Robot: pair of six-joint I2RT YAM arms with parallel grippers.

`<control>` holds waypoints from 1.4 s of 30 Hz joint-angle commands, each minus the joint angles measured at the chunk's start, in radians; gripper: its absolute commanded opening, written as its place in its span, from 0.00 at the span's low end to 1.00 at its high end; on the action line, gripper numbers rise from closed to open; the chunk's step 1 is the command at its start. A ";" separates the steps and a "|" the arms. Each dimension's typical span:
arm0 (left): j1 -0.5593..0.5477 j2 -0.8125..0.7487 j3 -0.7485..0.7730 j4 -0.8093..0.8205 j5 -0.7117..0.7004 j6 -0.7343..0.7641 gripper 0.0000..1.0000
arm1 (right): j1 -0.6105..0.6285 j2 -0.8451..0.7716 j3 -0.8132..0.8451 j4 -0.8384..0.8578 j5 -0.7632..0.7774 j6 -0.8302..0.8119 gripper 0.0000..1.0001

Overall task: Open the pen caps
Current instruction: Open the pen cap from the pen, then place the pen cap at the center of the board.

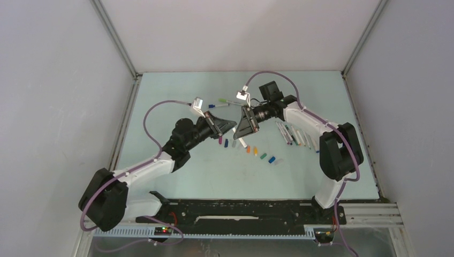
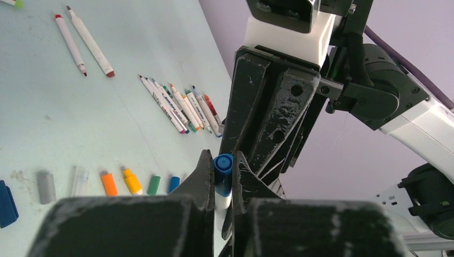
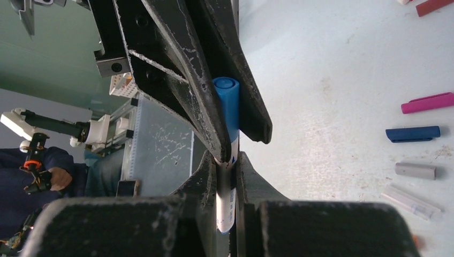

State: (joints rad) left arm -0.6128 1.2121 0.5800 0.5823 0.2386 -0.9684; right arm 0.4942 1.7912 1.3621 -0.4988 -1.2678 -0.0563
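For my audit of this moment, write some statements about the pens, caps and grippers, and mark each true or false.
1. The left gripper and right gripper clamp one blue-capped pen. True.
2. The blue cap is already off. False: it sits on its white barrel.
3. Loose caps lie in a row on the table. True.
4. The bunched pens lie on the table's left side. False: they lie on its right side.

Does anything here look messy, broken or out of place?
Nothing spilled or broken. Loose caps lie in a row, most pens side by side, a few stray pens apart. The left gripper and right gripper both pinch one blue-capped pen.
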 commanded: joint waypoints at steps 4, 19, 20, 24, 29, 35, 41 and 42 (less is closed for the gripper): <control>0.026 -0.079 0.089 -0.043 -0.111 0.089 0.00 | 0.012 0.021 -0.001 -0.001 -0.007 -0.014 0.00; 0.481 -0.355 0.100 -0.137 -0.166 0.149 0.00 | 0.135 0.073 0.000 -0.025 0.015 -0.052 0.00; 0.482 -0.363 0.090 -0.138 -0.150 0.155 0.00 | 0.134 0.071 0.000 -0.026 0.027 -0.057 0.00; 0.482 -0.374 0.058 -0.208 -0.084 0.175 0.00 | 0.119 0.063 0.022 -0.089 0.095 -0.132 0.00; 0.482 -0.382 0.011 -0.333 -0.044 0.205 0.00 | 0.080 0.040 0.033 -0.140 0.153 -0.214 0.00; 0.481 -0.341 -0.045 -0.419 -0.021 0.232 0.00 | 0.018 0.022 0.036 -0.159 0.170 -0.245 0.00; 0.428 -0.155 0.028 -0.545 -0.044 0.289 0.01 | -0.021 0.022 0.035 -0.161 0.173 -0.251 0.00; 0.408 -0.113 0.058 -0.582 -0.062 0.307 0.02 | -0.023 0.022 0.035 -0.161 0.173 -0.251 0.00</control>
State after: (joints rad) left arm -0.1524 0.9874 0.5549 0.1291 0.1936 -0.7471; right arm 0.4805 1.8641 1.3586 -0.6518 -1.0973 -0.2806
